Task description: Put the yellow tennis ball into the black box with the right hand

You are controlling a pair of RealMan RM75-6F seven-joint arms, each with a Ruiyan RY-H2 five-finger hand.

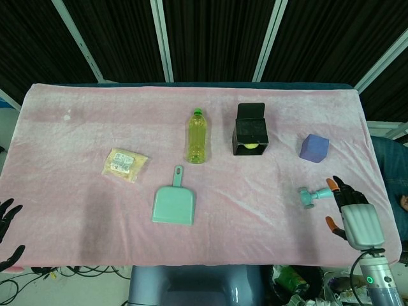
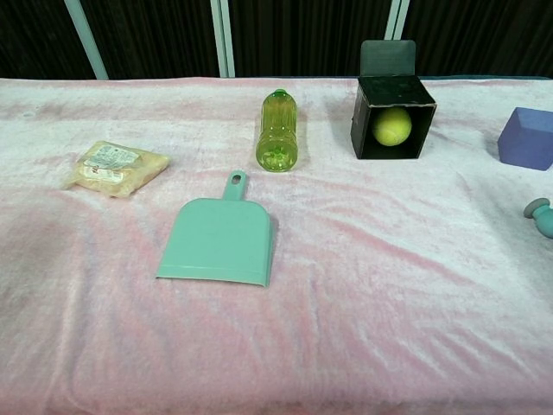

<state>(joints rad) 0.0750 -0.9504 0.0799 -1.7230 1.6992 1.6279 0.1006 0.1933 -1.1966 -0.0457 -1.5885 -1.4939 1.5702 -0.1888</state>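
Pink cloth (image 2: pixel 346 328) — black box (image 2: pixel 393 91) holds yellow tennis ball (image 2: pixel 391 126).

The left hand (image 1: pixel 7 229) is cut off at the head view's left edge.

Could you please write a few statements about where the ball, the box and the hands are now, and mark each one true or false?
1. The yellow tennis ball sits inside the black box. True.
2. The right hand holds the ball. False: it holds nothing, fingers apart, near the table's right edge.
3. The green bottle stands upright. False: it lies on its side.
4. The left hand touches the dustpan. False: it is far apart, at the left edge.
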